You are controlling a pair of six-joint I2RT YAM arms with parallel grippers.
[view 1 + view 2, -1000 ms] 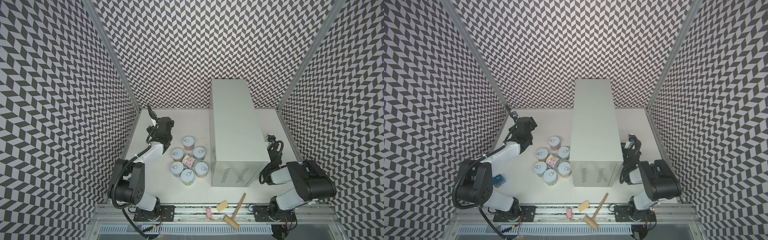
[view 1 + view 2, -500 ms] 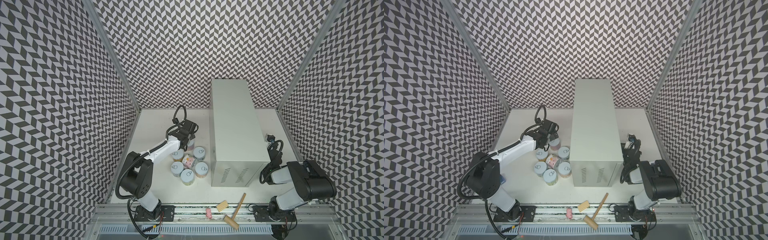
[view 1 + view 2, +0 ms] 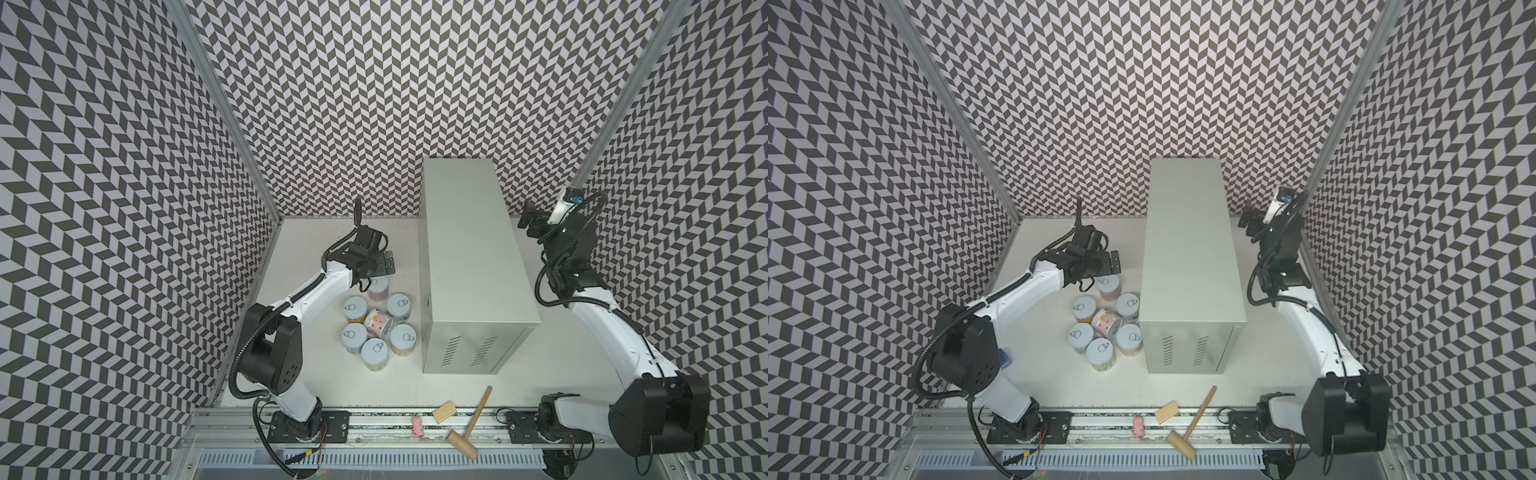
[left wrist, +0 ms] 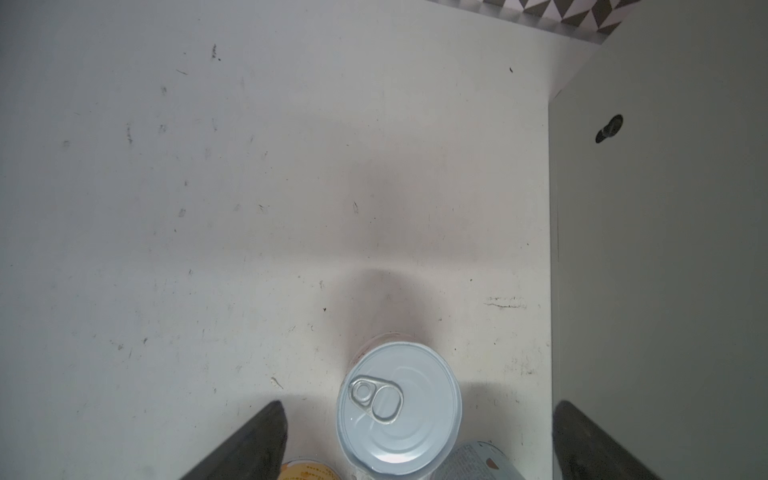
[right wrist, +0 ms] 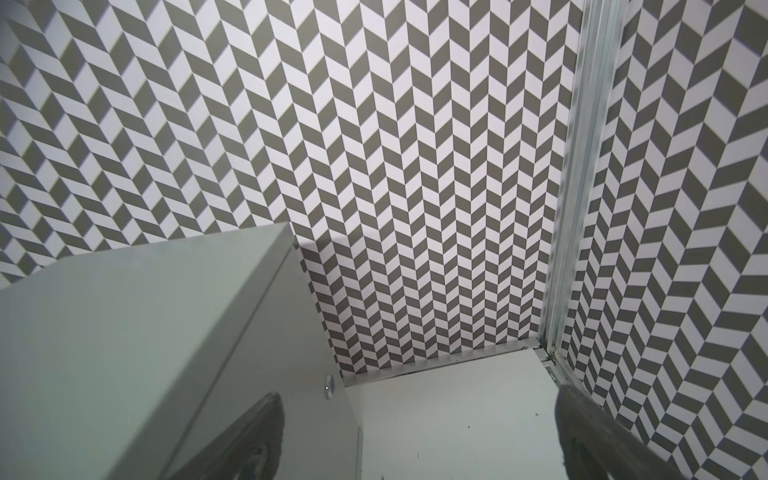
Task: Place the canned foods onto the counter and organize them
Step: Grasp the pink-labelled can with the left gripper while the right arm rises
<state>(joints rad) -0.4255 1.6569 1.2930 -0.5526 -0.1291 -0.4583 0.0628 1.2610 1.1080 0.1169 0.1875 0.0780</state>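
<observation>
**Both top views.** Seven canned foods (image 3: 376, 322) stand bunched on the white tabletop (image 3: 316, 249) left of centre, just beside the left wall of the counter (image 3: 469, 249). All seven are on the tabletop.

The rearmost can (image 3: 379, 291), pink-labelled, is partly covered by the left gripper (image 3: 387, 264), which hovers over it with jaws apart. The middle can (image 3: 378, 326) lies tipped, label upward. Whether it leans on its neighbours cannot be made out.

**Left wrist view.** The rearmost can's lid sits low in the frame between the two dark fingers (image 4: 249, 444), touching neither. Two more cans are cut off by the lower edge, one yellow-labelled (image 4: 307, 471) and one pale blue (image 4: 478, 461). How far the fingertips stand above the lid cannot be told.

**Right side.** The right gripper (image 3: 530, 218) hangs raised at the right of the frame, beside the counter's far end. It is well apart from the cans, with the counter between them. In the right wrist view its fingers (image 5: 257, 436) are blurred yet plainly spread, with nothing held.
</observation>
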